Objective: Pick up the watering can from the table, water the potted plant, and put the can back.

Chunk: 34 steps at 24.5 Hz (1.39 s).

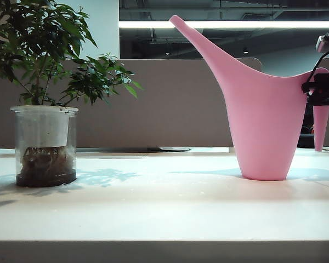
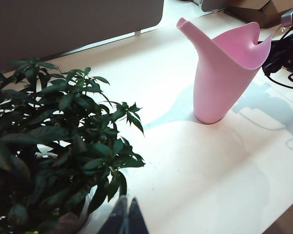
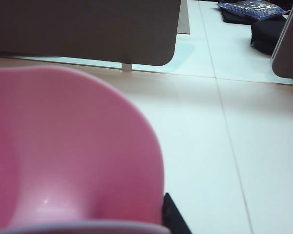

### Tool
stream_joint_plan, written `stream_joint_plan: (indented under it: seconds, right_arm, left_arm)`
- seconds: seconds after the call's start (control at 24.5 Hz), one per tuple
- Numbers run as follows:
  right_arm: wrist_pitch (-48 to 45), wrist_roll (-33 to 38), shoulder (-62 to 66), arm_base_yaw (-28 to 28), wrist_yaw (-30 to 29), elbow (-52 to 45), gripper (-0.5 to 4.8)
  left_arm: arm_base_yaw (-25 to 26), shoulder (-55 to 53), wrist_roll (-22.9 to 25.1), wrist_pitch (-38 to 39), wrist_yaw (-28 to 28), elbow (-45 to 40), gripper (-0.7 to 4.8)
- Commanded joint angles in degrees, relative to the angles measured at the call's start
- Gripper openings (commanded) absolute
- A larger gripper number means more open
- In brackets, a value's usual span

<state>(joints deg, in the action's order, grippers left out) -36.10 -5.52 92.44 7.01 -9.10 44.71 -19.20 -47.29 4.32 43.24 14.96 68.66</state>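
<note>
The watering can (image 1: 263,120) stood up straight on the white table (image 1: 164,208), over on the right side in the outside view. Its long thin spout pointed up and toward the potted plant (image 1: 44,109). The plant sat on the left side of the table, well apart from the can. It was in a see-through jar with a white pot inside, and I could see roots and dark dirt at the bottom. My right claw (image 1: 322,90) was up at the back of the can, right where the curved handle starts. The handle hung down just below it. I could not tell if that claw had squeezed the handle or was only beside it. From my right wrist, the pink can (image 3: 63,156) was so close that it filled a big part of the view, and only one black finger (image 3: 173,217) showed beside it. My left claw (image 2: 126,219) hung high up near the plant, and its two dark tips were pressed close together with nothing between them. From my left wrist, the green leaves (image 2: 63,146) were very near, and the can (image 2: 219,78) stood farther off on the table with its open top showing. A grey wall (image 1: 175,104) stood behind the table.
</note>
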Motion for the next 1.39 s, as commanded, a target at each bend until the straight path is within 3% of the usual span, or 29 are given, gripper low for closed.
stream_joint_plan:
  seconds: [0.04, 0.2, 0.49, 0.78, 0.9, 1.06, 1.39]
  right_arm:
    - [-2.2, 0.6, -0.5, -0.1, -0.2, 0.3, 1.42]
    - [-4.6, 0.5, -1.0, -0.2, -0.2, 0.3, 1.42]
    - [-3.7, -2.2, -6.2, -1.5, 2.2, 3.9, 1.37]
    - [5.5, -13.5, -7.4, -6.9, 5.2, 12.5, 1.33]
    - [8.4, -18.6, -7.4, -10.6, 9.1, 15.5, 1.1]
    - [8.4, -30.6, -7.4, -17.7, 16.7, 19.9, 1.06]
    - [4.2, -36.8, -7.3, -22.0, 18.6, 24.0, 1.06]
  left_arm:
    - [0.0, 0.1, 1.7, -0.5, -0.2, 0.3, -0.05]
    - [0.0, 0.2, 1.8, -0.7, -4.3, 0.5, -0.05]
    - [0.0, 1.0, 4.0, 2.8, -17.2, 2.9, -0.05]
    - [0.0, 1.1, 4.1, 4.3, -17.7, 3.7, -0.05]
    - [0.0, 1.1, 4.1, 4.5, -17.7, 3.7, -0.05]
    - [0.0, 1.1, 4.1, 4.9, -17.7, 3.8, -0.05]
    - [0.0, 1.2, 4.1, 6.0, -17.7, 3.9, -0.05]
